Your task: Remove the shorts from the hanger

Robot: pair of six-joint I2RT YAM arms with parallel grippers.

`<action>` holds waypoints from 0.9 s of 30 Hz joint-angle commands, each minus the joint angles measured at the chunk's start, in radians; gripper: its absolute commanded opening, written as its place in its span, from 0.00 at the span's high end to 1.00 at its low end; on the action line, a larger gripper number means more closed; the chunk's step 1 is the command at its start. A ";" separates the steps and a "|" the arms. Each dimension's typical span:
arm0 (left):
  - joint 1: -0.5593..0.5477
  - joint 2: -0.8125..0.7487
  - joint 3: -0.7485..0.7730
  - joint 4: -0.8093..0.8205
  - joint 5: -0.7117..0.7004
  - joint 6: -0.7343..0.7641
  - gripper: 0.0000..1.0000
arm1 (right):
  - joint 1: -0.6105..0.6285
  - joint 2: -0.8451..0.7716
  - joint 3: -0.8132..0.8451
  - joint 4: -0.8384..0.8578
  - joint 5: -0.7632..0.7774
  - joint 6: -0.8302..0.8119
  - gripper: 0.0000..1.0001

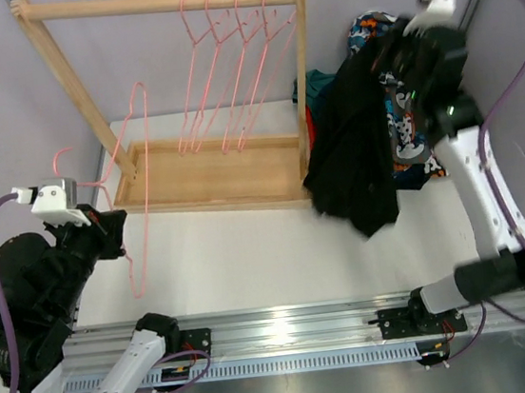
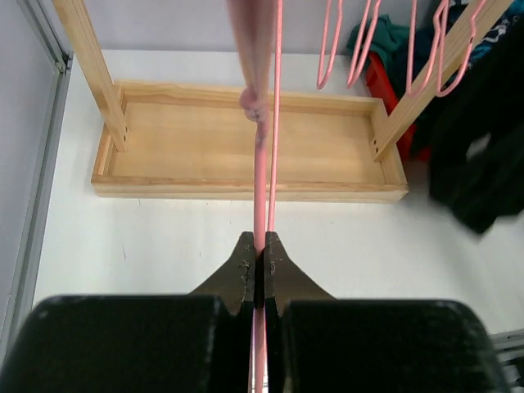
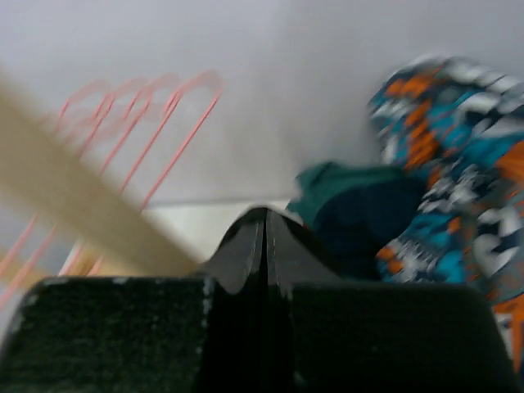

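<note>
Pink wire hanger (image 2: 260, 164): bare, pinched between the fully closed fingers of the left gripper (image 2: 259, 246). It stands up ahead of that hand, clear of the wooden rack (image 1: 162, 3). Probably held apart so fabric can slide free.

Right gripper (image 1: 395, 46): raised, jaws pressed together. The black shorts (image 1: 353, 156) swing slantwise down and to the left of it, apparently from its tips; the wrist view does not show the pinch itself. The height is presumably to carry them over the pile.

Patterned shorts (image 3: 442, 164) and teal shorts (image 3: 344, 184) lie heaped just ahead of that hand. Four hangers (image 1: 229, 76) on the rail, all empty.
</note>
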 commanded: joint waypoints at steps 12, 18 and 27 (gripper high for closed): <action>-0.003 0.152 -0.132 0.142 -0.052 0.023 1.00 | -0.307 0.646 0.625 -0.032 -0.007 0.362 0.30; 0.009 0.330 0.052 0.200 -0.047 0.043 1.00 | -0.241 0.213 -0.287 0.340 0.028 0.471 0.00; 0.023 0.637 0.406 0.228 -0.018 0.095 1.00 | 0.030 -0.391 -0.963 0.432 0.152 0.442 0.01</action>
